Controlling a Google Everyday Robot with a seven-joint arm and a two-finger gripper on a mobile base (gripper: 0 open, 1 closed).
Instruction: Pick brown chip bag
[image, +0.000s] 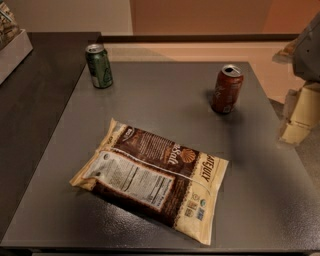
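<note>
The brown chip bag (152, 175) lies flat on the grey table (165, 95), near the front and a little left of the middle. It is dark brown with cream edges, a white nutrition label facing up and an orange shell logo. My gripper (299, 117) is at the right edge of the view, over the table's right side. It is well to the right of the bag and apart from it, and it holds nothing that I can see.
A green can (99, 65) stands upright at the table's back left. A red-brown can (226, 89) stands upright at the back right, between the bag and my gripper. A dark counter (35, 95) adjoins the table on the left, with a box (11, 42) at its far end.
</note>
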